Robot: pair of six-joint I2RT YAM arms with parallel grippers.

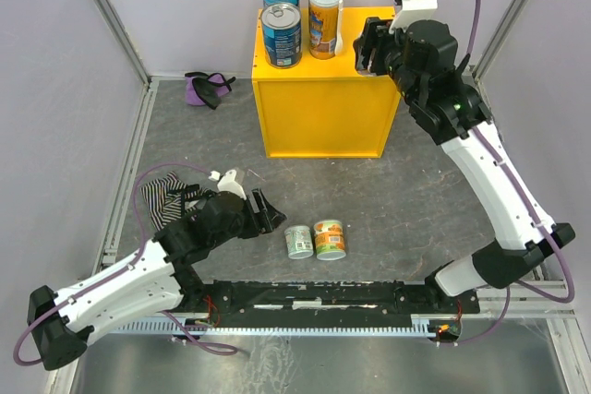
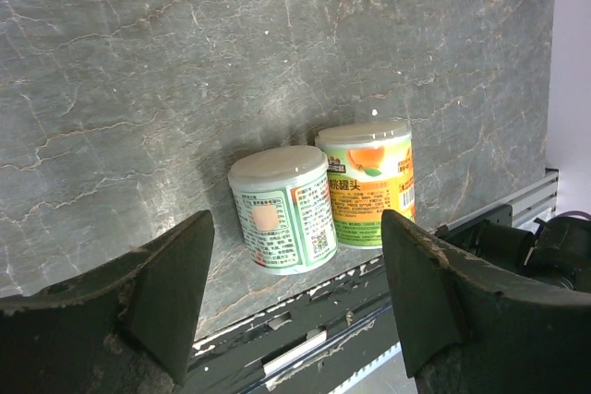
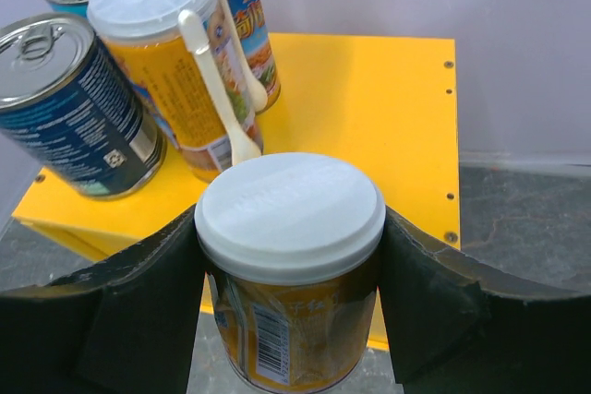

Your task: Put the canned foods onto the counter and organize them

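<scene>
Open room: the grey table lies bare between the counter's front and the two low cans, with walls close on both sides
Counter: the yellow counter stands at the far middle, the right part of its top bare
On the counter: two blue cans one behind the other at the left, and two tall orange cans just beside them, white spoons on their sides
On the table: pale-green can and short orange can, lying on their sides, side by side, near the front rail
Right claw: the right gripper is clamped on a white-lidded orange can at the counter's right side; whether its base rests on the top I cannot tell
Left claw: the left gripper sits low, fingers wide apart, holding nothing, just left of the low cans
Cloths: purple cloth far left, striped cloth by the left arm
</scene>
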